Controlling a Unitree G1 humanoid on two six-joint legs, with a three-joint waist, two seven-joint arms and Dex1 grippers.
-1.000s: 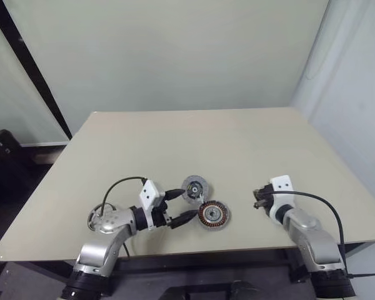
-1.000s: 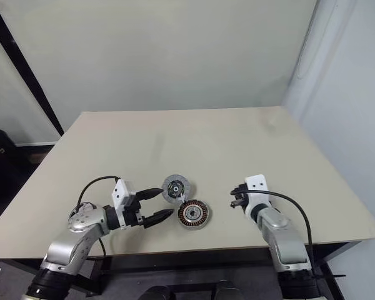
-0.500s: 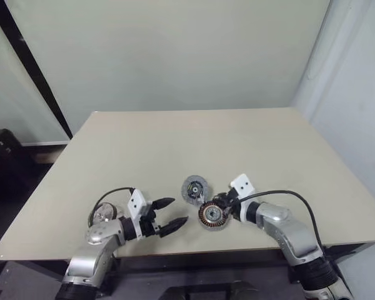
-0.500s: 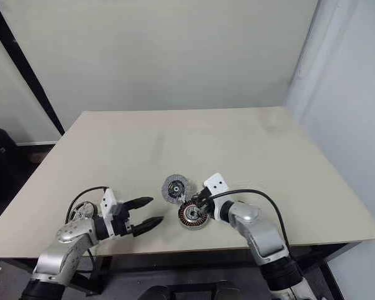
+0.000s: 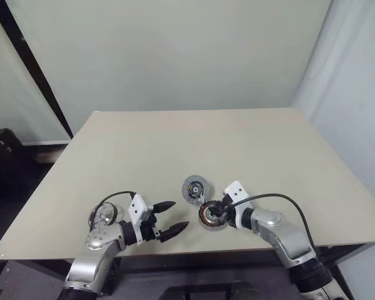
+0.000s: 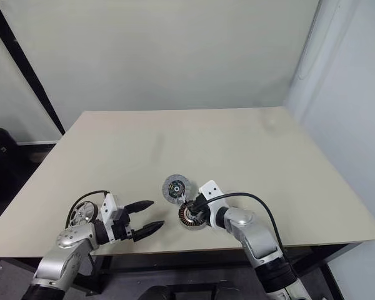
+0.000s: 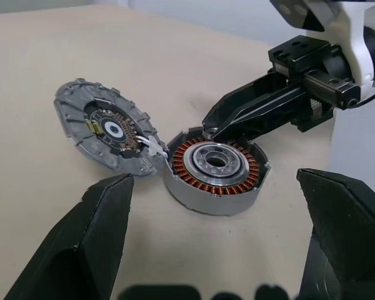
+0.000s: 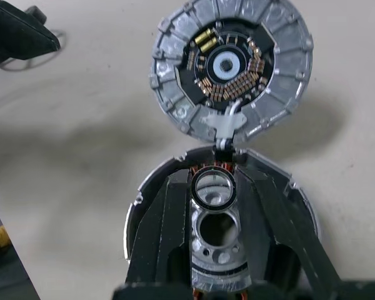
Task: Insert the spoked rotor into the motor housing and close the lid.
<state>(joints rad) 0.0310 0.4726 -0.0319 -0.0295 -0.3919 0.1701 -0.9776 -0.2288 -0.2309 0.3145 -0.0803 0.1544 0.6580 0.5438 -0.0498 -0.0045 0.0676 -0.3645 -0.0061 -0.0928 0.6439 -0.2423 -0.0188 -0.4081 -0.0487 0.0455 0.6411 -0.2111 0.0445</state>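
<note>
The motor housing (image 7: 215,169), a silver-rimmed disc with copper coils, lies near the table's front edge. The lid (image 7: 106,134), a grey disc with a dark centre, lies open just beyond it, joined to it by a small white piece. My right gripper (image 8: 215,164) reaches over the housing from the right. It is open only a little, a small metal ring shows held between its fingers, and its tips sit at the rim nearest the lid. My left gripper (image 5: 178,214) stands wide open to the left of the housing, clear of it. The spoked rotor (image 6: 82,214) lies flat by my left forearm.
The tan table (image 5: 194,144) stretches far back to a pale wall. Its front edge runs close under both arms. Black cables loop over each forearm. Dark gear sits on the floor off the table's left side.
My right arm has swung in from the table's right side and now reaches over the housing. My left gripper has drawn back from the lid and housing, still wide open.
</note>
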